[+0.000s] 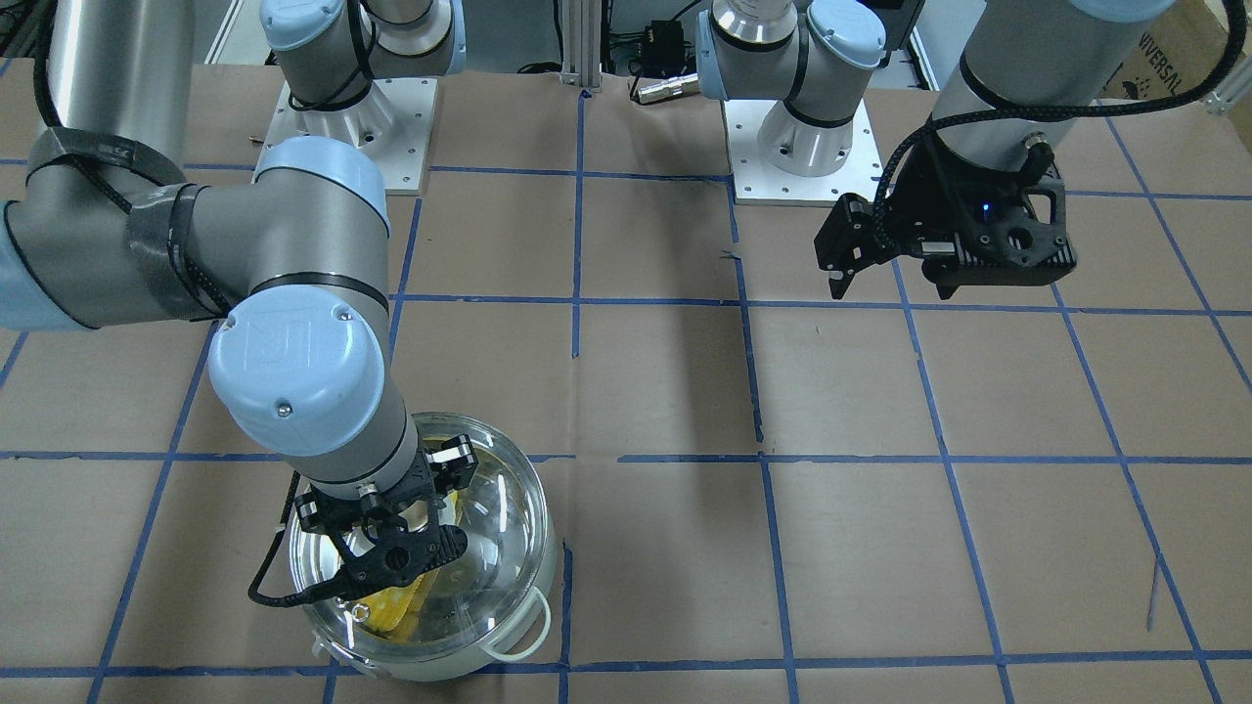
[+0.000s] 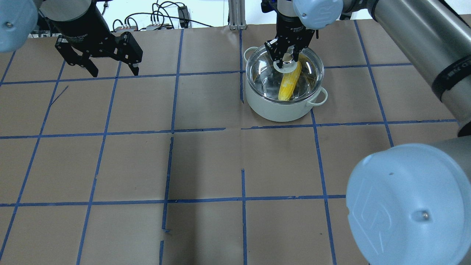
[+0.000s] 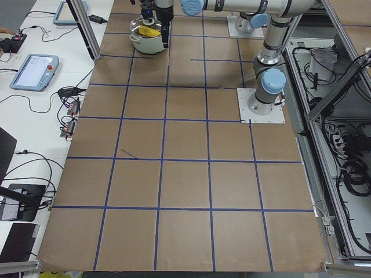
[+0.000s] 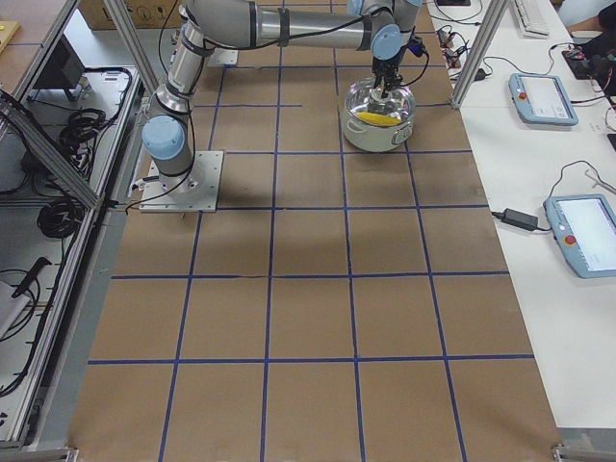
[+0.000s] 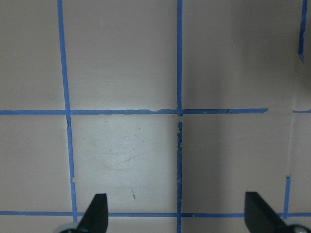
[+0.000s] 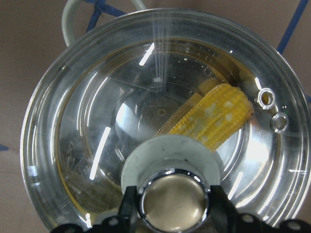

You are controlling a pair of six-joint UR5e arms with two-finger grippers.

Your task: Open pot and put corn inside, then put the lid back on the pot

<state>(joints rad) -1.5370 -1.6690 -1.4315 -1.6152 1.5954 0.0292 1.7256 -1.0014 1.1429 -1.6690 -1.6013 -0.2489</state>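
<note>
Letting go of the knob of the glass lid, the right claw is opening above the pot; corn lies beneath. An off-centre release could leave the lid tilted. The left claw is spread, empty.

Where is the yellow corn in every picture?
Front-facing: the corn is low and left, inside the pot.
Overhead: upper right of centre, under the lid.
Exterior left: top, a small yellow patch.
Exterior right: top, right of centre.
Left wrist: not in it.
Right wrist: centre right.
Shared landmark: the right pincer at the lid's knob.
</note>
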